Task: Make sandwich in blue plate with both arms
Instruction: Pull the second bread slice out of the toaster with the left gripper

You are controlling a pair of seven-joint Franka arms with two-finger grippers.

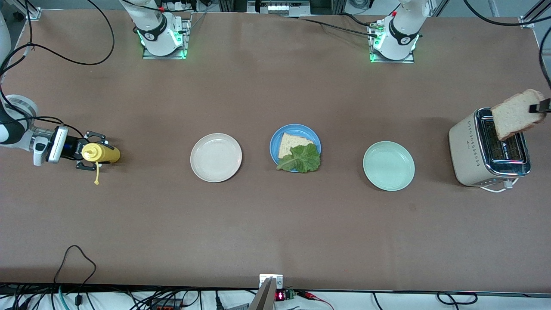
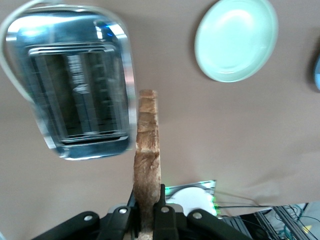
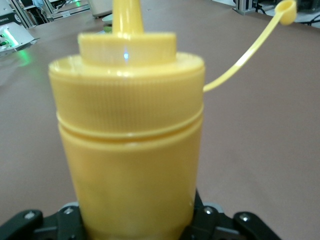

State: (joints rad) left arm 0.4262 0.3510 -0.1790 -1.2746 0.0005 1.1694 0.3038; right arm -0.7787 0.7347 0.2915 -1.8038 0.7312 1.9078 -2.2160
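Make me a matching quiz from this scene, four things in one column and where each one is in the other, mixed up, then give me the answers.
Things:
1. lettuce
2. bread slice
3. yellow bottle
4. mint plate

Places:
A. held in the right gripper
B. on the table between the blue plate and the toaster
C. held in the left gripper over the toaster
D. on the bread in the blue plate

Pairs: 1-D, 2-C, 3-A, 4-B
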